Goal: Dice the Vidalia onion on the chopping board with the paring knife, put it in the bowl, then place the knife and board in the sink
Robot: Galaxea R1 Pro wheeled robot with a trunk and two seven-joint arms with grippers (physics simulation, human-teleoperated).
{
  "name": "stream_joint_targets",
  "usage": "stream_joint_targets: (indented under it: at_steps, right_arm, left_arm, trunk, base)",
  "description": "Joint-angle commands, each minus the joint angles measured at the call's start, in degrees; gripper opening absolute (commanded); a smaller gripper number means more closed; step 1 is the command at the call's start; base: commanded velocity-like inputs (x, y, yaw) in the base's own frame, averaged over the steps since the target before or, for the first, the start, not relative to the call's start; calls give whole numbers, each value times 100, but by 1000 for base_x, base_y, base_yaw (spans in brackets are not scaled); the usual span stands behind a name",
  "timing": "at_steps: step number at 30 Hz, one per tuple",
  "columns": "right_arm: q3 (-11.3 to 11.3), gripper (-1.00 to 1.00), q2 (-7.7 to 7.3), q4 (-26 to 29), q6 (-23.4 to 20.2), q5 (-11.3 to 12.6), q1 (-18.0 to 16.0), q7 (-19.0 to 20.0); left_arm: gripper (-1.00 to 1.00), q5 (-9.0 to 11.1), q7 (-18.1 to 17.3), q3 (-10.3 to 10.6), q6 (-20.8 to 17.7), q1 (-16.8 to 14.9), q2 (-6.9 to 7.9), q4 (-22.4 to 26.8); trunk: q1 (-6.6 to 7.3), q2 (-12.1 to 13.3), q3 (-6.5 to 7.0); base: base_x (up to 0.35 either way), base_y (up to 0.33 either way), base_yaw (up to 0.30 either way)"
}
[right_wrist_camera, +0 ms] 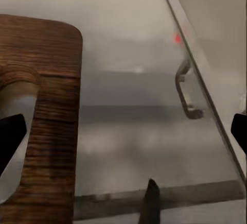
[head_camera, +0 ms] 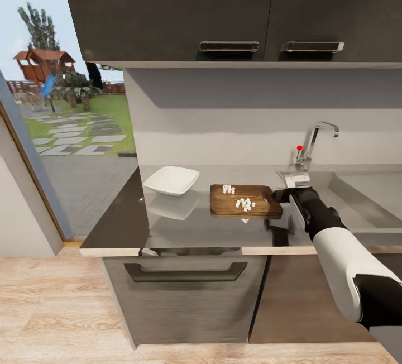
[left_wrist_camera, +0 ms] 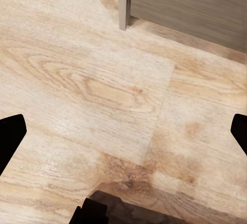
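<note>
Sitting on the countertop [head_camera: 167, 230] between the bowl [head_camera: 172, 180] and the sink [head_camera: 363, 196], the chopping board [head_camera: 245, 201] lies with its long axis running along the counter edge, handle-slot end pointing toward the sink. Diced onion pieces [head_camera: 244, 204] are still scattered on top in two little clusters, and one bit looks like it's already off the front edge.

The right gripper [head_camera: 286, 195] is right at that slot end, fingers spread wide with nothing in them; in the right wrist view the board corner [right_wrist_camera: 41, 110] sits just by one fingertip. Left gripper [left_wrist_camera: 123, 131] is open too, hanging over the wooden floor.

My worry: if the board gets grabbed and tilted now, the dice will slide off onto the counter instead of into the bowl. Can't spot the paring knife for sure.
</note>
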State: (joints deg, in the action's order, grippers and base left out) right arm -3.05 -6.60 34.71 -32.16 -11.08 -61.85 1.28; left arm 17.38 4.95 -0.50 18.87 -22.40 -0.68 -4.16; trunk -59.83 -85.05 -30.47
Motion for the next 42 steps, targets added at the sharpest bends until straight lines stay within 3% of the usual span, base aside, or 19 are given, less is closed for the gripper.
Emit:
stream_joint_targets:
  at_steps: [1, 9, 12, 42]
  right_arm:
    - [-33, 100, -2, 40, -332, -9, -3, 23]
    - [-80, 100, -16, 863, -1998, 348, -3, 313]
    - [-81, 100, -17, 1126, -2275, 374, -3, 341]
    - [-74, 100, -9, 1329, -2409, 401, -3, 355]
  left_arm:
    - [100, 7, 6, -3, 38, -10, -2, -23]
    - [100, 8, 6, -3, 38, -10, -10, -23]
    - [100, 6, 6, -3, 38, -10, -14, -23]
    - [100, 4, 11, -2, 33, -10, -32, -23]
  trunk:
    - [0, -4, -6]
    - [0, -4, -6]
    - [0, -4, -6]
    - [0, -4, -6]
  base:
    - [0, 0, 0]
    - [0, 0, 0]
    - [0, 0, 0]
    - [26, 0, 0]
